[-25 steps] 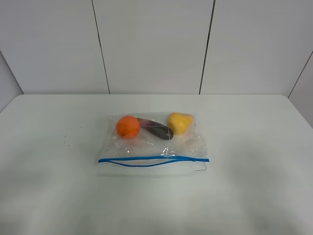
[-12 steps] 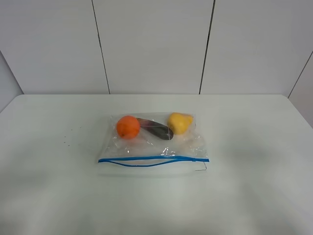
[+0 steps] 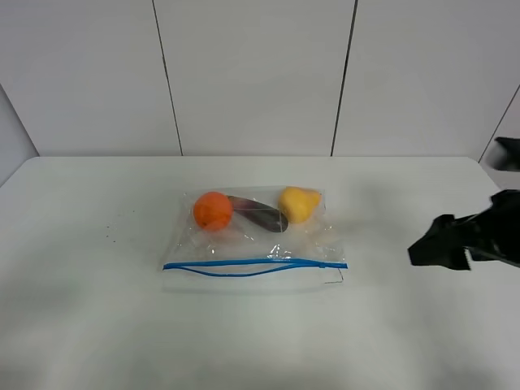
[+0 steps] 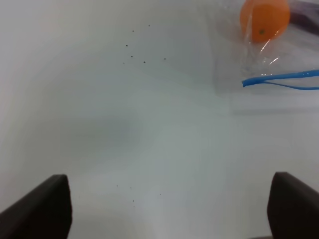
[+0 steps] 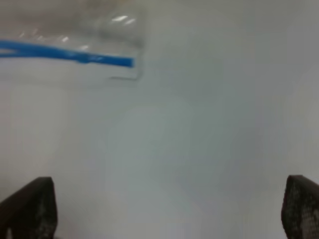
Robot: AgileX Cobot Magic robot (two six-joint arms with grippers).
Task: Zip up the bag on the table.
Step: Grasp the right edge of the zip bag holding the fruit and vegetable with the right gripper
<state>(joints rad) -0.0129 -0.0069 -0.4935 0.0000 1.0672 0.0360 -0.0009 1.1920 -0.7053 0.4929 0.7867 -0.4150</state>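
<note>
The clear bag (image 3: 256, 236) lies flat in the middle of the white table (image 3: 97, 309). An orange fruit (image 3: 213, 210), a dark purple piece (image 3: 258, 214) and a yellow fruit (image 3: 298, 203) show through it. Its blue zipper strip (image 3: 254, 266) runs along the near edge, its two lines parted in the middle. My right gripper (image 3: 439, 244) hovers to the right of the bag, apart from it, open and empty; its wrist view (image 5: 165, 206) shows the strip's right end (image 5: 99, 59). My left gripper (image 4: 169, 209) is open and empty, left of the strip's left end (image 4: 279, 77).
A grey panelled wall (image 3: 252, 73) rises behind the table's far edge. Small dark specks (image 4: 144, 47) dot the tabletop left of the bag. Bare tabletop lies on all sides of the bag.
My right arm has come into the exterior view from the right edge, toward the bag. The bag has not moved.
</note>
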